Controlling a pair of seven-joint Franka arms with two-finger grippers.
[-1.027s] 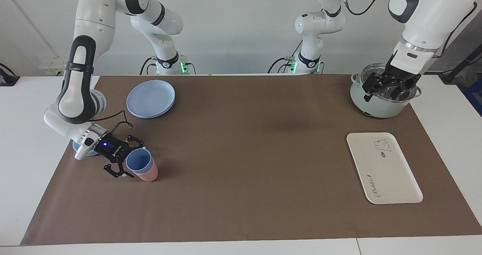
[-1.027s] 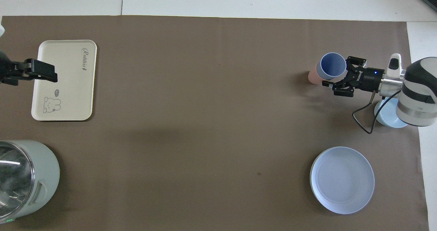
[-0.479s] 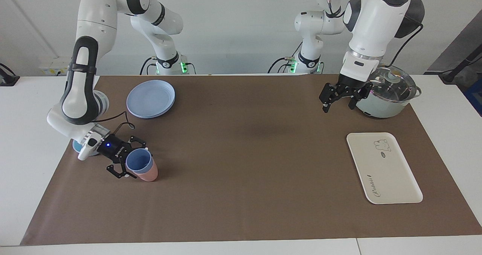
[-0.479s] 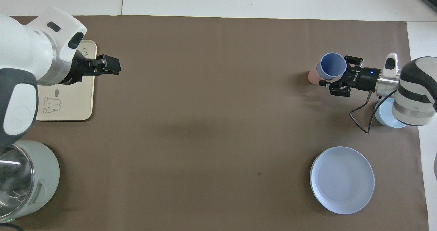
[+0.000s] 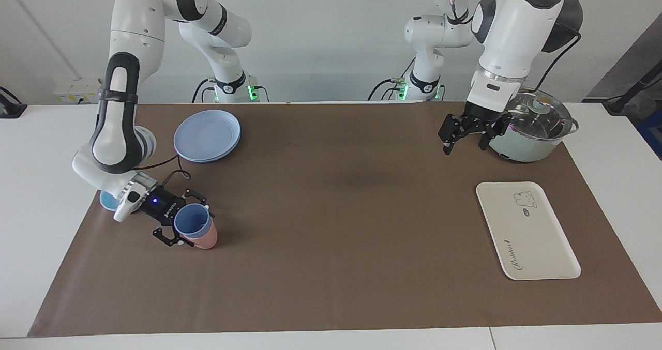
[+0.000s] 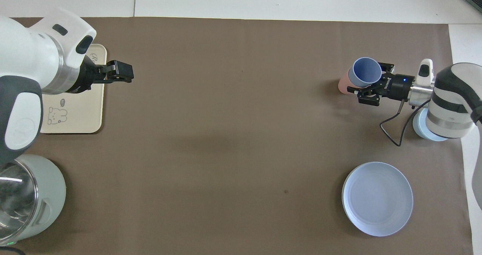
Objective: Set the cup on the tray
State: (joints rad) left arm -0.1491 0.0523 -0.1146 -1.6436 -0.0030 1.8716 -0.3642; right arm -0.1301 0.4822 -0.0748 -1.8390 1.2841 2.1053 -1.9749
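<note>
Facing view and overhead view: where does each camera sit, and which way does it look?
Facing view: high across the table, looking at both arms' bases; the left gripper hangs beside the pot.
Overhead view: above the robots' end, looking steeply down; only forearms and grippers show.
Shared: the right gripper shut on the pink cup, the blue cup nested in it, and the tray, mirrored half a turn.

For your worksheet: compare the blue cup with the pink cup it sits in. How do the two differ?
Colour: the blue cup is periwinkle, the pink cup salmon.
Position: the blue cup is nested inside and stands higher; the pink cup rests on the brown mat.
Contact: the right gripper is at the pink cup's wall, not the blue cup's.
Both are similar tapered tumblers, tilted slightly.
</note>
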